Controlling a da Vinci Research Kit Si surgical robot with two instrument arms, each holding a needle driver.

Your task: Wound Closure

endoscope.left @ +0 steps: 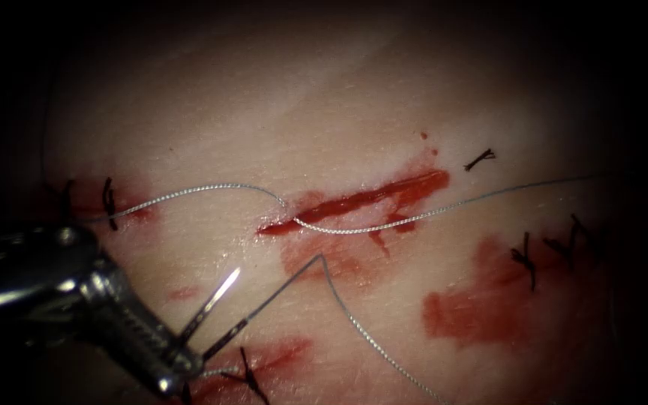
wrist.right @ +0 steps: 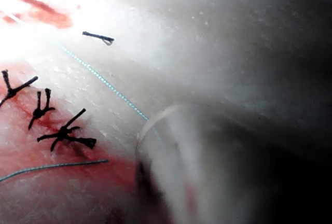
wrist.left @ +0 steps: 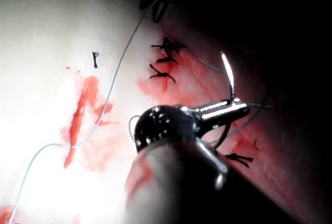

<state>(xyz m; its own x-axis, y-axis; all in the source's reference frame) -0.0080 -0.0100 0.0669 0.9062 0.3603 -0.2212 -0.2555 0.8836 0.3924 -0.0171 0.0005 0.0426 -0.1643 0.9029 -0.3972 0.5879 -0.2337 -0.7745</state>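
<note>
The left tool (endoscope.left: 178, 356) comes in from the lower left of the endoscope view, its jaws closed on the needle (endoscope.left: 215, 304). It grips the needle low on its curve; the bright tip stands free above the tissue (endoscope.left: 354, 112), not in it. In the left wrist view the same tool (wrist.left: 228, 111) clamps the needle (wrist.left: 228, 76) crosswise, the point curving up and clear.

One thread (endoscope.left: 369, 341) leaves the needle's tail, rises to a bend just below the cut (endoscope.left: 354, 202), then falls away to the lower right. A second run of thread lies across the cut, entering the tissue at its left end and trailing off to both sides. The right wrist view shows thread (wrist.right: 104, 81) over pale tissue; I cannot tell the right tool's state.

There is one open cut, filled with red fluid (endoscope.left: 474, 307) that also smears the tissue below and right. Dark knotted stitches (endoscope.left: 525, 259) sit around it: about two at the left, one at the bottom, about three at the right. One short cut end (endoscope.left: 480, 159) lies above the cut's right end.
</note>
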